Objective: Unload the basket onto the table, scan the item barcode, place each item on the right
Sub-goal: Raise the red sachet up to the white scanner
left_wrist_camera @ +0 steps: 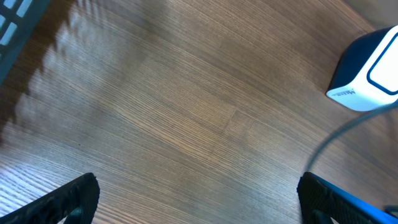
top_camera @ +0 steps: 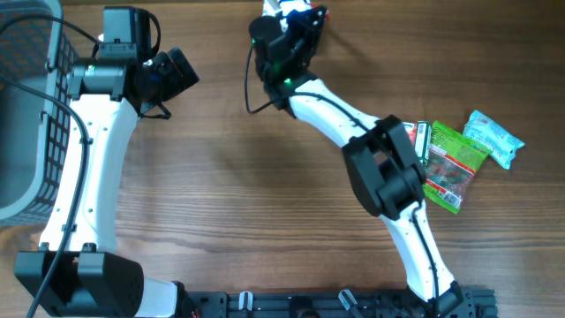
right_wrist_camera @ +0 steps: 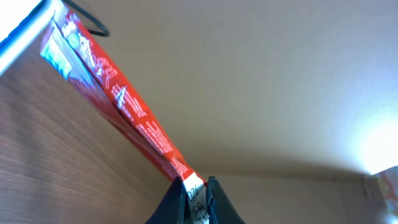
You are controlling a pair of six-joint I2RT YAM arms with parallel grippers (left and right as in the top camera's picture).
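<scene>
Though thin and glossy, red packet [right_wrist_camera: 124,106] tight in right end effector [right_wrist_camera: 196,188]; left end effector [left_wrist_camera: 199,205] wide.

surface: wooden table [top_camera: 229,177] | 9 o'clock edge: grey basket [top_camera: 26,132] | 12 o'clock: white-and-blue scanner [left_wrist_camera: 367,68] | 3 o'clock: green packet [top_camera: 452,163], pale blue packet [top_camera: 494,137] just beside it

the right gripper [right_wrist_camera: 198,186] pinches the white end of a long red packet [right_wrist_camera: 124,102], which slants up to the top left over the wooden table [right_wrist_camera: 50,174], a black cable [right_wrist_camera: 93,26] looping by its far end.
</scene>
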